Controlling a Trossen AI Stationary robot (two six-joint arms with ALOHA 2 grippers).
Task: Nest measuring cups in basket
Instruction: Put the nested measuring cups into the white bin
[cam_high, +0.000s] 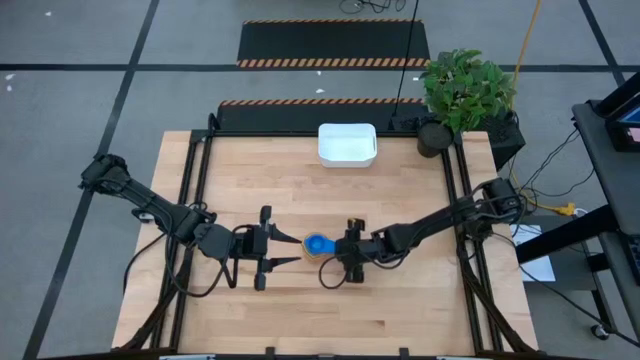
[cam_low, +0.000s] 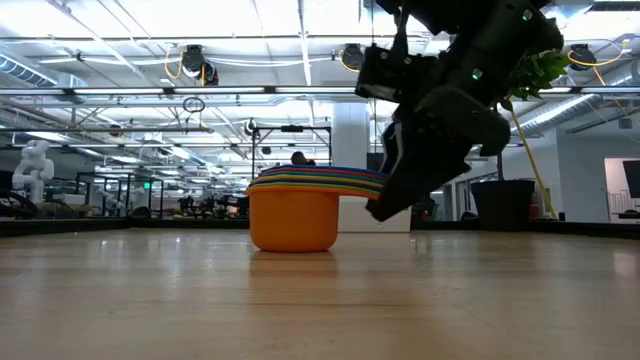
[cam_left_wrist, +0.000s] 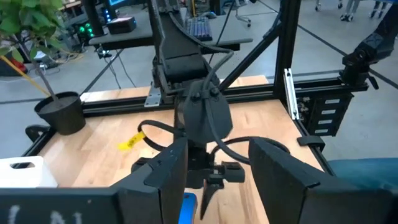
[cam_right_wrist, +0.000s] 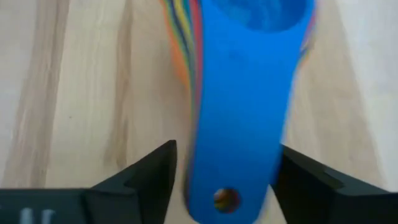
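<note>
Stack of nested measuring cups (cam_high: 318, 245) at lower centre of the high view on the wooden surface (cam_high: 400, 310), orange outermost, blue on top; lower cups seen only as coloured rims. Right tool (cam_high: 349, 251) at the stacked handles, fingers astride, gap either side, no grip. Left tool (cam_high: 268, 249) just left of the stack, parted, empty. White basket (cam_high: 347, 143) at upper centre, well apart from the cups.

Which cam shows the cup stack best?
Low view: the cup stack stands side-on, coloured rims layered. High view shows only the blue top; right wrist, stacked handles up close; left wrist, just a blue sliver.
</note>
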